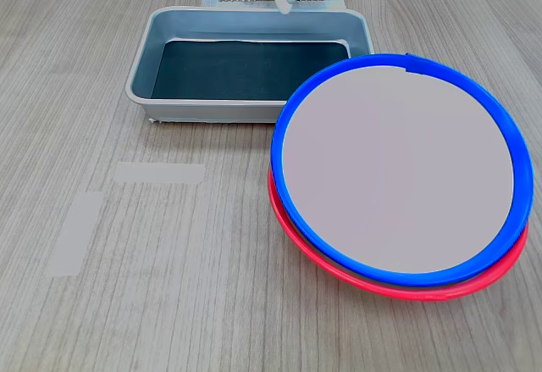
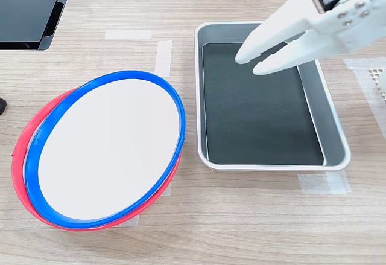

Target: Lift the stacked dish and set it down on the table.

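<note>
Blue dish nested on red dish, beside tray, on table. Gripper over tray, jaws slightly parted, empty, well apart from dish. Risks: thin rim slipping from pinch; red dish dragged along w/ lift.

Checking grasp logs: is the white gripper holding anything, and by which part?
Nothing is held: the white gripper hangs empty above the grey metal tray.

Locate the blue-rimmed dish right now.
The blue-rimmed dish lies stacked on the red-rimmed dish, at the first exterior view's right and the second exterior view's left, beside the grey metal tray.
</note>
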